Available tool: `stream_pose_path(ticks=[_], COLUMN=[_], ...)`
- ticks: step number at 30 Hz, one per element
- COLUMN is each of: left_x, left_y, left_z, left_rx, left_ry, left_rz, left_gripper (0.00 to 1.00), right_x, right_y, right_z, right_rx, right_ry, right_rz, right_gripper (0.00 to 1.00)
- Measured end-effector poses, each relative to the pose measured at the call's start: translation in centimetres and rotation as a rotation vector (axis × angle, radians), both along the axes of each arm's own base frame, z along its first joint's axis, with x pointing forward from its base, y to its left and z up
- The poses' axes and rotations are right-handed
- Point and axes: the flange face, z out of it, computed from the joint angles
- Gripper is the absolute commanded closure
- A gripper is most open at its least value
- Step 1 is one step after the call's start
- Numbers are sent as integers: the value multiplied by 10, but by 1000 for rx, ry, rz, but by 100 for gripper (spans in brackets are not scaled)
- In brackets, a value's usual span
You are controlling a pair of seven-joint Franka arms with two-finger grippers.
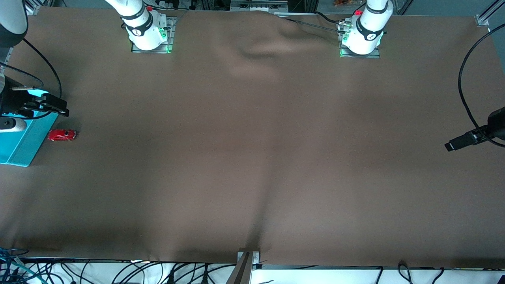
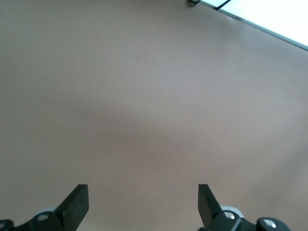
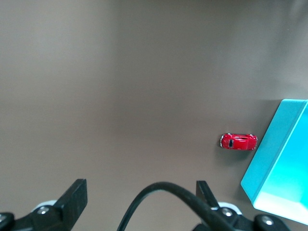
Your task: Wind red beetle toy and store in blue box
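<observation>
brown cloth [image 1: 252, 157] covers table; blue box [image 1: 21, 142] at right arm's end, partly out of frame; right gripper [image 3: 139, 198] over box edge, fingers apart, empty; left gripper [image 2: 143, 204] over bare cloth at left arm's end, fingers apart, empty; beetle [image 1: 62, 135] on cloth just beside box, outside it

place: robotics lab | evidence: brown-covered table [image 1: 252, 157], bolted arm bases [image 1: 148, 33], loose cables [image 1: 118, 272]
</observation>
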Motion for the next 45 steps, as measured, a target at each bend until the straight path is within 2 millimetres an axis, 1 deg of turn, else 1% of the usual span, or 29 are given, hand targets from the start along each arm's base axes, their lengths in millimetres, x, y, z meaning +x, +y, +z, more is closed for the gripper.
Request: stream_pose_path(ticks=[4,8,16,24,29,31,34,38,41,45], left_x=[-9,-20,-25,-24,-27,-29,-32,-35,-40,-54], left_y=[-6,-8,-11,-45,-53,-58,-69,-75,-80,-96], left_z=[22,35,43,45,50,53,58,62,65,72], left_rx=[1,1,3,9,8,7,4,3,3,7], left_ry=[-24,-14,-22,-25,-33,-37,-39,-41,-27,13], left_rz=[-40,-120,-187,-249,-262,-273,-292,-302,-312,-336], left_gripper=[0,0,0,0,0,0,0,0,0,0], right_x=[0,0,-1,-2,-2,-2,-2,-2,-2,-2], right_y=[1,6,9,9,12,13,13,11,9,7], right_z=[0,0,2,3,3,3,3,3,3,2], right_rx=[1,2,3,2,1,1,1,0,0,-1], right_ry=[0,0,-3,0,2,2,2,2,2,7], right_rz=[2,10,15,8,-7,-10,-16,-24,-27,-31], right_gripper=[0,0,0,0,0,0,0,0,0,0])
